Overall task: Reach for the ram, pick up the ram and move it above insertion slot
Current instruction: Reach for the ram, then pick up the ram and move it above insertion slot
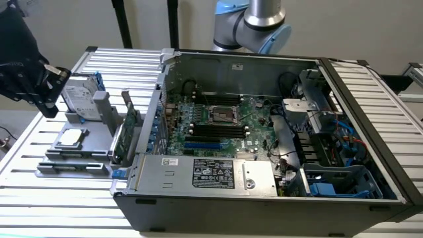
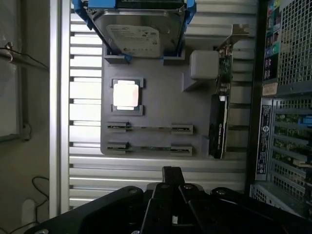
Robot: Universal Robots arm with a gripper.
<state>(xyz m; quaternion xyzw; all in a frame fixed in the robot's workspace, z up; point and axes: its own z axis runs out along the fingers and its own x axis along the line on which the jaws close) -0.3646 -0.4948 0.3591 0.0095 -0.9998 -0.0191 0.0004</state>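
Wrist view gives you the pincer [image 2: 171, 171] closed tight and gripping nothing, hovering over the ribbed metal table [image 2: 87, 161] just off the nearest edge of the smooth grey fixture plate [image 2: 161, 105]. The ram [image 2: 148, 147] stands on edge in the plate's closest pair of slotted holders [image 2: 117, 146], a thin straight line. A second stick [image 2: 148, 128] runs parallel just beyond it, with bare plate between them. An upright expansion card [image 2: 219, 122] borders one end of both sticks; the square silver CPU [image 2: 126, 95] and the boxy hard drive [image 2: 141, 29] lie farther on. Over in the exterior view, the insertion slot [image 1: 218, 130] is one of several long black parallel ones on the green motherboard [image 1: 254, 111], walled in by the open metal case [image 1: 264, 208].
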